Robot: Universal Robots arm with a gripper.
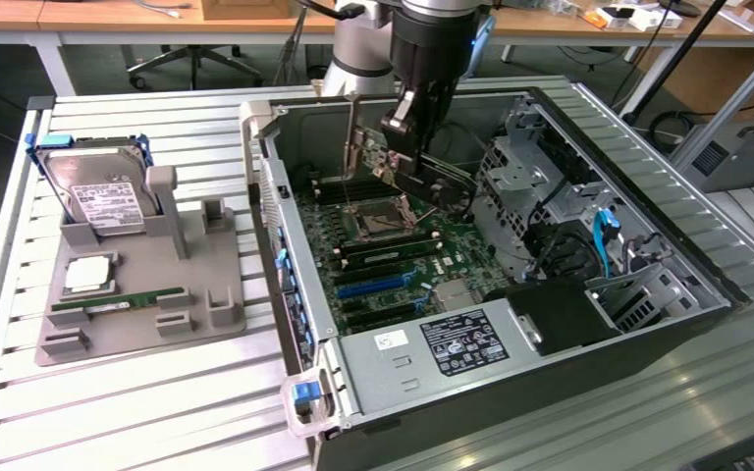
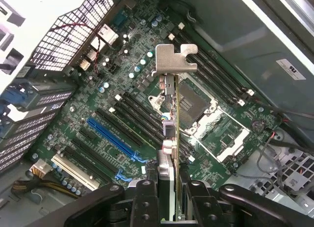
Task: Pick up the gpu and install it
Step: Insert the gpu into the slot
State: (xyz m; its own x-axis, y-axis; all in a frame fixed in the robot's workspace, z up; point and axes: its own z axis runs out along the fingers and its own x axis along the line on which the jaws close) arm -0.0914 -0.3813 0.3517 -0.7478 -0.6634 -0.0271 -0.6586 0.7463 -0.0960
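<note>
End effector (image 1: pixel 401 123) closed on the gpu (image 1: pixel 416 172), a thin green circuit card with a black face. The jaws pinch it by one end, narrow gap, card between them.

Wrist view: the gpu (image 2: pixel 172 119) is seen edge-on, running away from the end effector (image 2: pixel 170 187); its silver metal bracket (image 2: pixel 175 57) is at the far end.

The card hangs inside the open black computer case (image 1: pixel 691 265), over the green motherboard (image 1: pixel 391 250), near the square processor socket (image 1: pixel 384 221). Cannot tell whether it touches the board.

The case lies on a slatted metal table (image 1: pixel 154 412). At the exterior view's left, a grey holder tray (image 1: pixel 129 285) carries a silver hard drive (image 1: pixel 102 201) and a narrow green RAM stick (image 1: pixel 122 299).
</note>
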